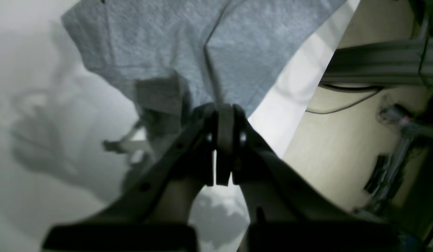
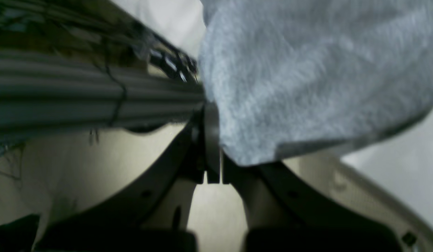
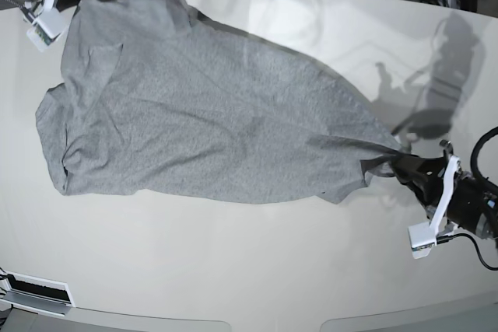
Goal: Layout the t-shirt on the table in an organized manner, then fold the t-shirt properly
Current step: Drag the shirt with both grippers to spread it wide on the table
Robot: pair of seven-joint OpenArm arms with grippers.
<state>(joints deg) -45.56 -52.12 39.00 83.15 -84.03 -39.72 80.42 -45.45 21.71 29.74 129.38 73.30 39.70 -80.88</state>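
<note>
Bare table (image 3: 257, 270) around t-shirt (image 3: 194, 122) between clamped hands.

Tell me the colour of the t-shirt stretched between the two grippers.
Heather grey, plain on the side showing; the t-shirt shows best in the base view.

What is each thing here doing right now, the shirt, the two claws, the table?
t-shirt: unfolded, plain side up, stretched between the two grippers, still wrinkled, held up off the table at both gripped ends.
left gripper: shut on one corner of the t-shirt.
right gripper: shut on the t-shirt's opposite end, at the table's far edge.
table: bare and glossy around the shirt.
</note>
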